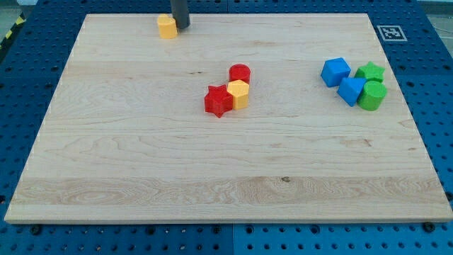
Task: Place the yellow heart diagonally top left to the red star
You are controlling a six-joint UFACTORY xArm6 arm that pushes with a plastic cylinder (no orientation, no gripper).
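Observation:
The yellow heart (167, 27) lies near the board's top edge, left of centre. My tip (181, 27) stands right beside it, touching or nearly touching its right side. The red star (219, 100) lies near the board's middle, far below and to the right of the heart. A yellow hexagon block (239, 93) touches the star's right side, and a red cylinder (240, 73) sits just above the hexagon.
At the view's right sits a cluster: a blue cube (335, 71), a blue block (351, 91), a green star (370, 72) and a green cylinder (372, 95). The wooden board (141, 177) lies on a blue perforated table.

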